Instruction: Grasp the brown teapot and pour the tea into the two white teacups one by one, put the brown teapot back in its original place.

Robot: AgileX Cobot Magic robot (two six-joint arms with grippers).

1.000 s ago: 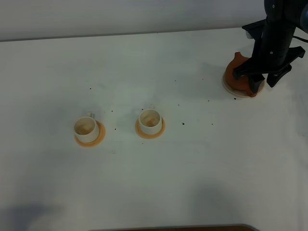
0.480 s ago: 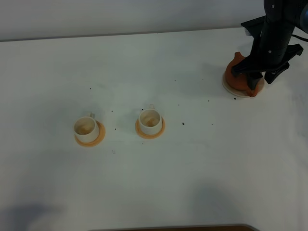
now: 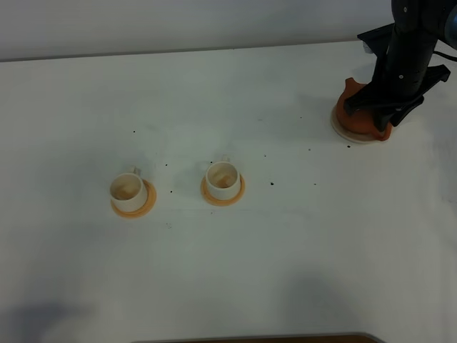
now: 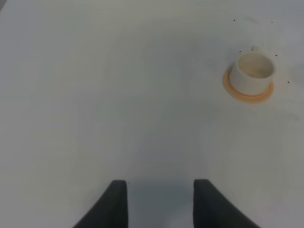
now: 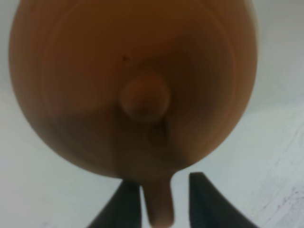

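Narrowing since a second ago, the right gripper (image 5: 165,187) fingers straddle the handle (image 5: 159,206) of the brown teapot (image 5: 95,71). Firm clamping cannot be told, so lift-off is unconfirmed. Left gripper (image 4: 160,202) fingers stand apart.

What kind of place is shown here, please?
Probably a robot test bench, not a home: a bare white table, a robot arm over a teapot, and two cups on coasters.

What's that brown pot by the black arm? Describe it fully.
The brown teapot is round, squat, reddish-brown, clay by its look, with short spout, small lid knob and handle. It sits upright, lid on, on a pale saucer, far right in the high view. The right arm's fingers flank its handle; whether they grip is unclear.
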